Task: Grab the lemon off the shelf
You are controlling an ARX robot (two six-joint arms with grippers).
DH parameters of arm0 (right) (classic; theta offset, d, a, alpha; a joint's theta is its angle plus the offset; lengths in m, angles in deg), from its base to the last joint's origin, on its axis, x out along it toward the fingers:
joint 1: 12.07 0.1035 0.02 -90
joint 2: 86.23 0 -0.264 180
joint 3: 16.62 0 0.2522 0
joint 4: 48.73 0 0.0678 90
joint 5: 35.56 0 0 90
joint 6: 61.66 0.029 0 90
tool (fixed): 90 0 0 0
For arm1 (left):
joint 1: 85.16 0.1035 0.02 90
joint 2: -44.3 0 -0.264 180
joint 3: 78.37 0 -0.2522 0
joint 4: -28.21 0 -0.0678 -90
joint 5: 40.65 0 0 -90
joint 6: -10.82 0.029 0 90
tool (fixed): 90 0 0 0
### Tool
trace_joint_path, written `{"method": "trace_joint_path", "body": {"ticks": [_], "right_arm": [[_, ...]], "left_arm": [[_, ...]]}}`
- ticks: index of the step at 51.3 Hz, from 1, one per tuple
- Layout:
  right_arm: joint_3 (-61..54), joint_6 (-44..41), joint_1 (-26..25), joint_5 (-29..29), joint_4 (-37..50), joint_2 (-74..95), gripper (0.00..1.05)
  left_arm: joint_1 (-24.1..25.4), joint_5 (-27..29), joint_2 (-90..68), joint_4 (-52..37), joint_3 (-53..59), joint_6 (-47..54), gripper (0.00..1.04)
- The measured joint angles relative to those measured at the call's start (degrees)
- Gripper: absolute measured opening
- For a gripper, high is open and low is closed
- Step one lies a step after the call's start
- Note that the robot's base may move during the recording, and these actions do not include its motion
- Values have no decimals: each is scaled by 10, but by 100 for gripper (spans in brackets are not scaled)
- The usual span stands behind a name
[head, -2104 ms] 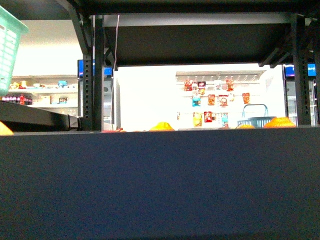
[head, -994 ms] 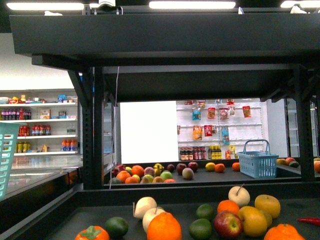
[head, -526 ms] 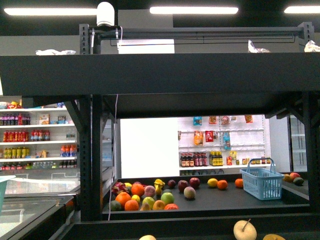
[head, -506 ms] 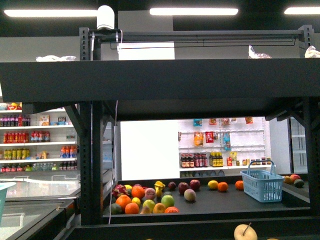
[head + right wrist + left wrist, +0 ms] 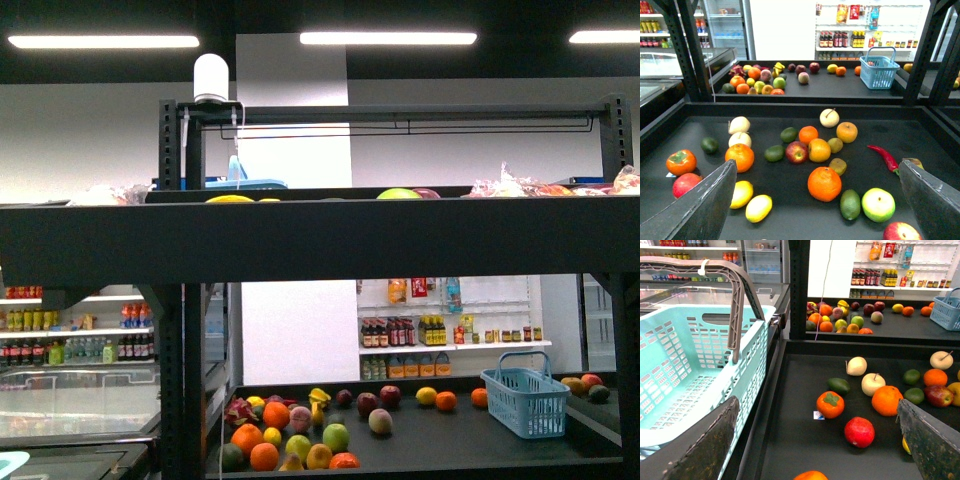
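Note:
The shelf (image 5: 320, 245) is a black multi-tier rack that fills the front view; neither gripper shows there. In the right wrist view its black tray (image 5: 795, 220) carries loose fruit. Two pale yellow oval lemons (image 5: 741, 194) lie side by side close to one finger (image 5: 705, 210), the second lemon (image 5: 758, 207) just beside the first. My right gripper (image 5: 817, 170) hangs open above the tray, holding nothing. My left gripper (image 5: 817, 407) is open too, over the same tray (image 5: 790, 440). A sliver of yellow fruit (image 5: 905, 445) peeks from behind its finger.
A teal basket (image 5: 685, 365) with a grey handle hangs off the tray's edge by the left gripper. Oranges (image 5: 824, 183), apples, limes, a persimmon (image 5: 830, 404) and a red chilli (image 5: 883, 156) litter the tray. Behind stands another fruit shelf with a blue basket (image 5: 525, 398).
The front view has climbed from a dark shelf edge up past the fruit tray to the top tier. The near tray's fruit has dropped out of that view.

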Motion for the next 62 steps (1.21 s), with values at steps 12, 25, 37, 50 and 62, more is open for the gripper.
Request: {"method": "trace_joint_path", "body": {"ticks": [12, 25, 37, 50, 62], "right_arm": [[0, 0, 0, -1, 0, 0, 97], [0, 0, 0, -1, 0, 0, 97], [0, 0, 0, -1, 0, 0, 97], [0, 0, 0, -1, 0, 0, 97], [0, 0, 0, -1, 0, 0, 97]], "left_arm": [[56, -97, -96, 40, -34, -154, 97], [231, -297, -367, -65, -228, -387, 97], [318, -362, -540, -125, -351, -505, 97], [357, -376, -718, -193, -429, -596, 97], [364, -376, -839, -256, -497, -646, 97]]}}
